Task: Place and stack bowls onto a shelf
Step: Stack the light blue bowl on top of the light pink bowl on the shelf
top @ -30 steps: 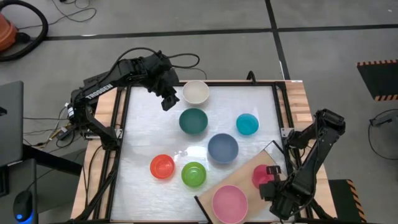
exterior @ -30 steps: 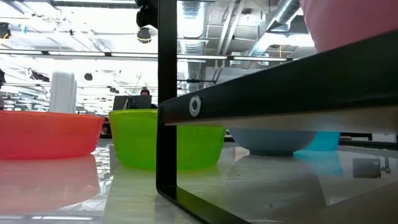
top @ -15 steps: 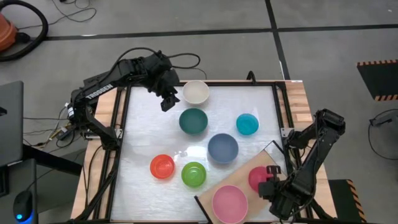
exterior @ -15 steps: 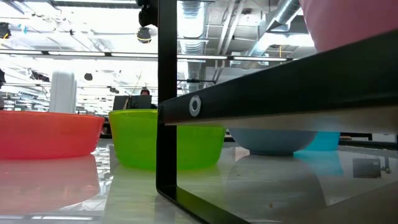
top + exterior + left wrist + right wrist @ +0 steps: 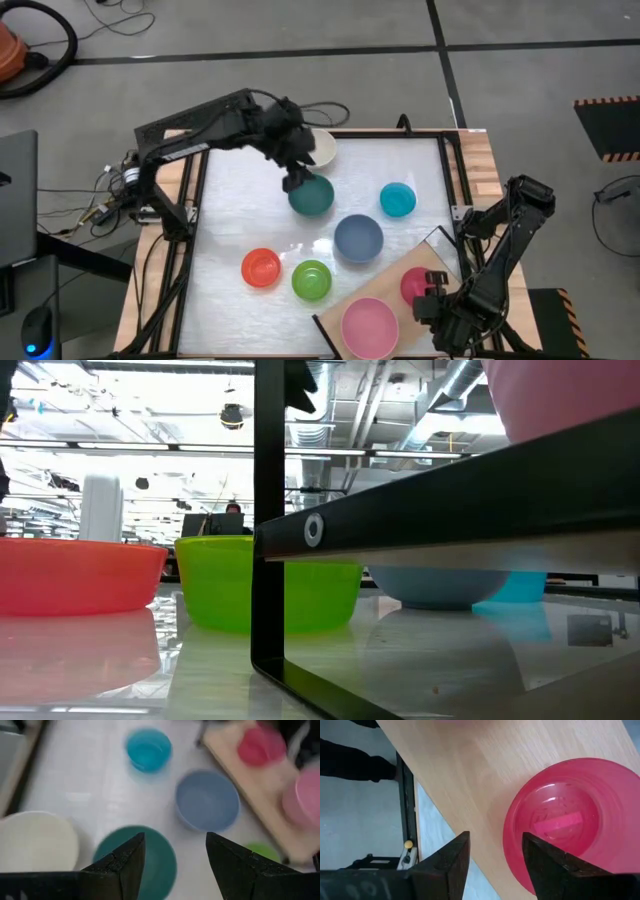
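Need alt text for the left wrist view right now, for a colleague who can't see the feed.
The left hand, fingers apart, hovers over the dark teal bowl on the white table. Around it sit the cream-white bowl, cyan bowl and slate blue bowl; beyond, the shelf carries the magenta bowl and light pink bowl.

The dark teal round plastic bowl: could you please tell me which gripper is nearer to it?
Left. The left gripper hovers open at the dark teal round plastic bowl; the right gripper is across the table, beside the magenta bowl.
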